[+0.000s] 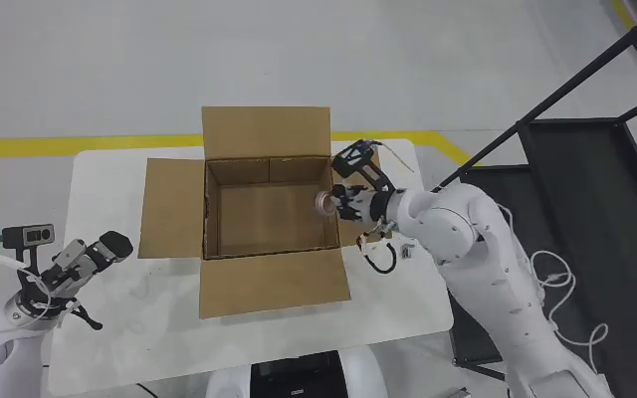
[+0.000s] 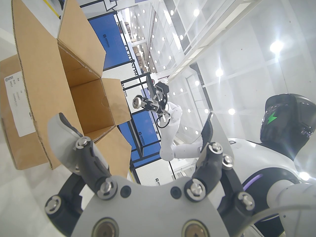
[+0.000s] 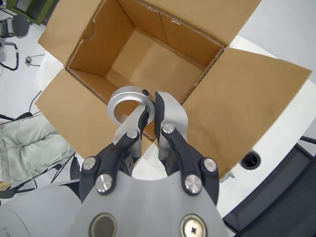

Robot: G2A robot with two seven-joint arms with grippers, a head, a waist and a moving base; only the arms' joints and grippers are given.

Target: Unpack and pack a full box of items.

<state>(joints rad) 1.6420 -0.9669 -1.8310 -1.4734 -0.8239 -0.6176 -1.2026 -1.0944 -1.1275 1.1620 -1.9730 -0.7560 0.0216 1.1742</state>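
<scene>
The robot has white arms (image 1: pixel 468 239) with black cables (image 1: pixel 376 263), a shiny black head (image 2: pixel 284 122) with a green lightning sign (image 2: pixel 272 117), and a left gripper (image 2: pixel 133 122) and right gripper (image 3: pixel 151 103) of grey metal, black bars and round silver screws (image 3: pixel 193 180).

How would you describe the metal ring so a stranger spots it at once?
Start at the open cardboard box on the table. Above its rim, the right pincer pinches a metal ring. It alone is a silver hoop, with a small screw hole.
</scene>
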